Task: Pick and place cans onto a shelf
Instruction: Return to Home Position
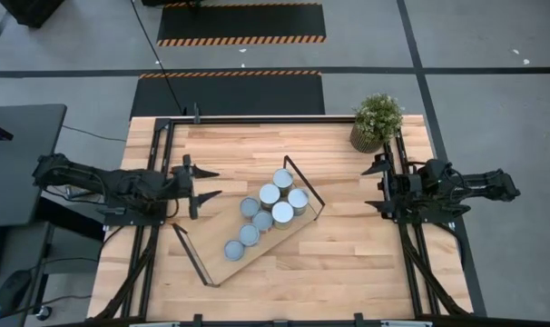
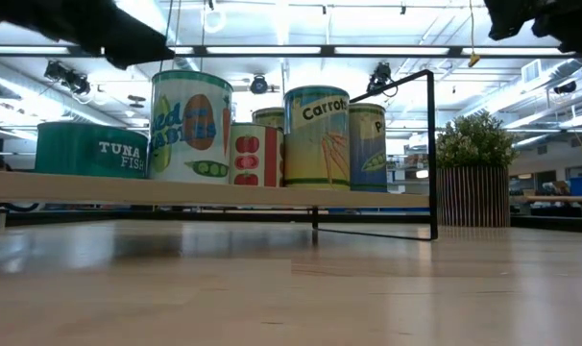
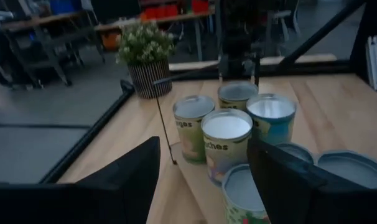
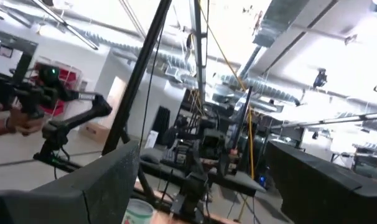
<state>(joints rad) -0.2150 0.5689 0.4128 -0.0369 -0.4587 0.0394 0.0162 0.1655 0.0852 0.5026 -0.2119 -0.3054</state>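
Cans count eight from above: short round metal cylinders with silvery lids, clustered on the light-wood shelf, which lies diagonally mid-surface. At table height you see only six printed labels, the others hidden behind. Two black wire loops end the board. Your left gripper hovers beside the shelf, fingers apart. Your right gripper sits near the potted plant, likewise spread.
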